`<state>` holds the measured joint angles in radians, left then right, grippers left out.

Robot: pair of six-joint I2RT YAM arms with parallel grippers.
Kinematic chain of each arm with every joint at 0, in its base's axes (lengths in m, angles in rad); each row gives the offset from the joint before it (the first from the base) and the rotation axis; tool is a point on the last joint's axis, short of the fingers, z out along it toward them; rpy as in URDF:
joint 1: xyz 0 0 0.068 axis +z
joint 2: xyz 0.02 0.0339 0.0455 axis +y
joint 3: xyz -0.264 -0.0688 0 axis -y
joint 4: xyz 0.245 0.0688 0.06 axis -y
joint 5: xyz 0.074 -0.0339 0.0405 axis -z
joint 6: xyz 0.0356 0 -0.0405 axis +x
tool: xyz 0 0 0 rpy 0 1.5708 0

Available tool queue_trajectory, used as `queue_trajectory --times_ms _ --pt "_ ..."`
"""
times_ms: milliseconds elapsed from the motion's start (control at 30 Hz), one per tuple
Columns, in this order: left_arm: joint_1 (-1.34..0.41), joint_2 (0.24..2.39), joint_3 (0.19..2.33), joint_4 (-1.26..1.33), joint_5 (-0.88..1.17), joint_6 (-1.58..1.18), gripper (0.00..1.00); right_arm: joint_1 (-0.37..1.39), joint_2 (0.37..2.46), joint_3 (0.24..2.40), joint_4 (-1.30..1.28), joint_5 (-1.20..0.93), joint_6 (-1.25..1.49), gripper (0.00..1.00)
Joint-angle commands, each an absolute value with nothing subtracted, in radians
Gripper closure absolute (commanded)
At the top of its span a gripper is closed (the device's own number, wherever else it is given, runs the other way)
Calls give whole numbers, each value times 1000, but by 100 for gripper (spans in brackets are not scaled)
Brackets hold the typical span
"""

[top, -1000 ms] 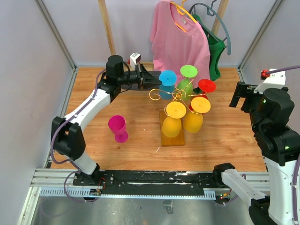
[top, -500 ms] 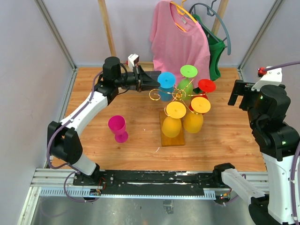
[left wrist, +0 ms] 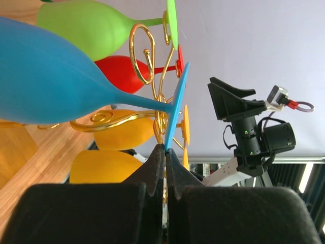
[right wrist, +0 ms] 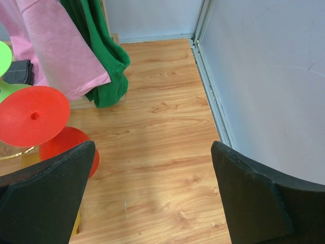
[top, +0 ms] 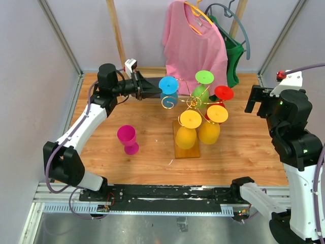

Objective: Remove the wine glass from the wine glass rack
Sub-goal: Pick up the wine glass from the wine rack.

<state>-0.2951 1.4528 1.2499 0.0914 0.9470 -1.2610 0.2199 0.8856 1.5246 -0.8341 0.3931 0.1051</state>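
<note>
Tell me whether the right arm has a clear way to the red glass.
Probably yes: the open right gripper faces the red glass, and only bare wooden table lies between them.

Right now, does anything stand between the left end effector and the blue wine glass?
Nothing visible. The left end effector is shut on the foot rim of the blue wine glass; wire of the wine glass rack curls beside its stem, not between them.

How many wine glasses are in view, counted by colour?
Blue glass: 1
Green glass: 1
Red glass: 1
Yellow glasses: 2
Magenta glass: 1
Total: 6
</note>
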Motion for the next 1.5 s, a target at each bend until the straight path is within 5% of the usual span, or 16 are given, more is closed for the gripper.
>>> queue_trajectory --times_ms 0,600,1067,1467 --pt "-260 1401 1239 106 990 -1254 100 210 890 1520 -804 374 120 1" --pt "-51 1349 1264 243 1124 -1337 100 211 940 1526 -741 217 123 1" --pt "-35 1440 1505 542 1099 -1545 100 215 1066 1640 -567 -154 107 1" --pt "-214 1551 1818 515 1032 -1201 100 218 1130 1757 -521 -289 110 0"
